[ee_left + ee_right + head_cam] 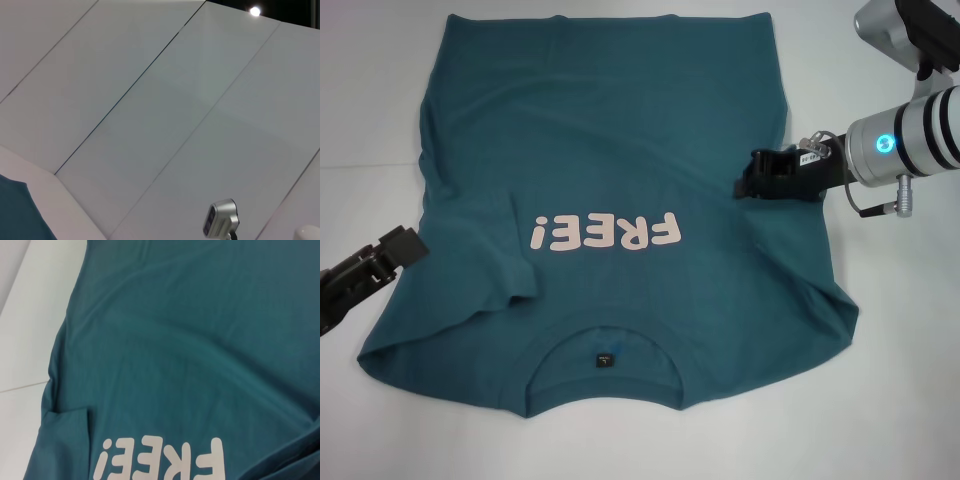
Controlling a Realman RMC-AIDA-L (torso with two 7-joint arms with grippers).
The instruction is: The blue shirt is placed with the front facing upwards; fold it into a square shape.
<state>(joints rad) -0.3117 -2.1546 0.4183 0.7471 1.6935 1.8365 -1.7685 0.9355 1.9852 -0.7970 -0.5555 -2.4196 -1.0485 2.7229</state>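
The blue shirt [620,200] lies face up on a white table [370,90], spread nearly flat, and both arms are close to it.

The right gripper [748,186] reaches in from the shirt's right edge and sits low over the fabric, just inside that edge, level with the pale pink "FREE!" lettering [605,232]. Its fingers are together, pinching cloth. Its wrist camera looks down on the teal fabric and the lettering.

The left gripper [405,245] sits at the opposite edge, beside the left sleeve [480,270], which already lies doubled inward over the chest with a soft ridge. Its finger state cannot be told. Its wrist camera shows mostly bare wall panels, with a sliver of teal cloth in one corner.

The likely step is folding the right side inward to match the left. To do it well, the right gripper should lay the sleeve it holds down flat over the shirt so the new crease runs parallel to the shirt's length.

The shirt's long axis runs away from the robot: the ribbed collar [605,345] with its small dark neck label [604,358] is nearest the robot, and the hem is farthest away.
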